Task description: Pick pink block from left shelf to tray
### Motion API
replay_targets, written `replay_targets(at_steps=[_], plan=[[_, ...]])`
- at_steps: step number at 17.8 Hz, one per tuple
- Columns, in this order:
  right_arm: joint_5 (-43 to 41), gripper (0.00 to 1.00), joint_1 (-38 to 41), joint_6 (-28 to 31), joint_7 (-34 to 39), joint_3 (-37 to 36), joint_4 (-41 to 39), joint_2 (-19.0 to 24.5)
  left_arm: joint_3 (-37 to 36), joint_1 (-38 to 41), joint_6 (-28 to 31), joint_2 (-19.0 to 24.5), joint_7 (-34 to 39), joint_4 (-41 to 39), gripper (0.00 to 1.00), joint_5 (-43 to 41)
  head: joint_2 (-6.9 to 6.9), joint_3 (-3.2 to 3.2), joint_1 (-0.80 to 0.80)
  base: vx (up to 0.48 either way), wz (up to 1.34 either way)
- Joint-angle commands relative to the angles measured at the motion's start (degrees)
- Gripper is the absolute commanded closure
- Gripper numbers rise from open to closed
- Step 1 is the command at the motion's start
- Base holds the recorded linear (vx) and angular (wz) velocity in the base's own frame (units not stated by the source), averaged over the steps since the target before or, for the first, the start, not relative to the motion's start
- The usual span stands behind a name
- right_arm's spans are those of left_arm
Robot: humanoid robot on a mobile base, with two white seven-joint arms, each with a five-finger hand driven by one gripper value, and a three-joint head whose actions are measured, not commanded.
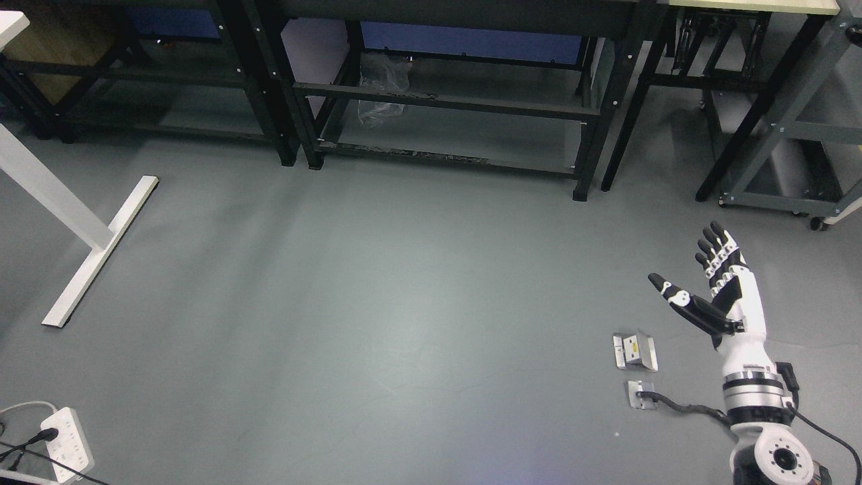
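My right hand (700,283) shows at the lower right, raised over the grey floor, its fingers (715,248) straight and its thumb spread. It holds nothing. No pink block, shelf with blocks or tray shows in the head view. My left arm is out of view.
Black metal table frames (444,101) stand along the back, with a crumpled clear plastic bag (382,87) under the middle one. A white desk leg (94,249) stands at the left. A power strip (66,444) lies at the lower left. Two metal floor plates (635,351) lie by my right arm.
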Motion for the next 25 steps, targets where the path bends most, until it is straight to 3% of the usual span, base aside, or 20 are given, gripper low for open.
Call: replay_targets(at_steps=[1, 25], plan=[[0.17, 0.00, 0.14, -0.22, 0.02, 2.72, -0.12, -0.97, 0.00, 0.53, -0.37, 1.00, -0.03, 0.00, 0.00, -0.09, 0.00, 0.00, 0.00, 0.000, 0.00], [3.43, 0.00, -0.12, -0.48, 0.28, 3.60, -0.12, -0.97, 0.00, 0.53, -0.37, 1.00, -0.03, 0.00, 0.00, -0.09, 0.00, 0.00, 0.00, 0.000, 0.00]])
